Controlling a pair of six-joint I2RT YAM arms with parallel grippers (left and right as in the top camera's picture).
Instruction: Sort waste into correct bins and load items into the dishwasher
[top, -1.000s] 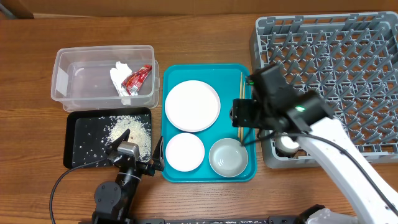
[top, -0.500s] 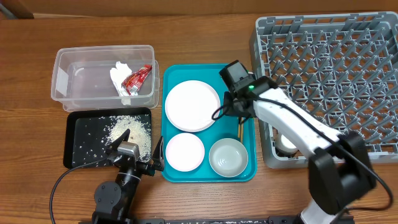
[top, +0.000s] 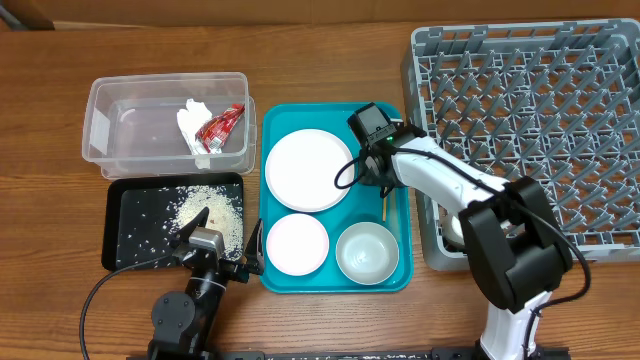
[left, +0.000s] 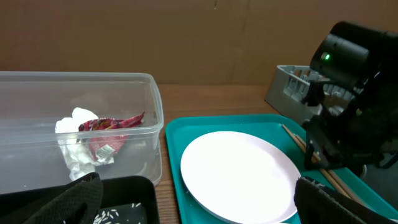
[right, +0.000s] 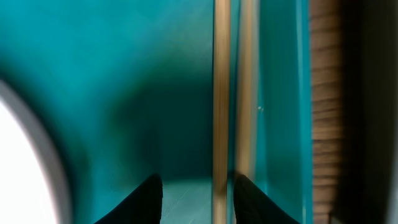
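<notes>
Dish rack (top: 520, 40): grey, square, with a grid of upright pegs. It sits on the right of the wooden tabletop (top: 50, 260), just beside the teal tray.
Teal tray (top: 280, 118): mid-tabletop, between the rack and the two bins. It carries both plates, the bowl and the chopsticks.
Clear tub (top: 100, 130): far left, holding the napkin and the wrapper at its right end.
Black tray (top: 135, 225): shallow, directly in front of the tub, with rice scattered over it.
Large plate (top: 309, 170): white and round, lying flat in the far half of the teal tray.
Small plate (top: 297, 243): lies flat in the near left corner of the teal tray, close to the large plate.
Bowl (top: 367, 252): upright in the near right corner of the teal tray, beside the small plate.
Chopsticks (right: 222, 93): side by side, flat along the teal tray's right wall.
Left fingers (left: 68, 202): spread wide and holding nothing, at the near edge of the tabletop by the black tray's near right corner.
Right fingers (right: 143, 202): parted, low over the chopsticks. One stick runs between the tips and the other passes under the right tip. I cannot tell whether they touch the sticks.
Napkin (top: 190, 122): white and crumpled, touching the wrapper.
Wrapper (top: 220, 125): red and white, crinkled.
Rice (top: 210, 205): thickest toward the black tray's right side, with loose grains to the left.
</notes>
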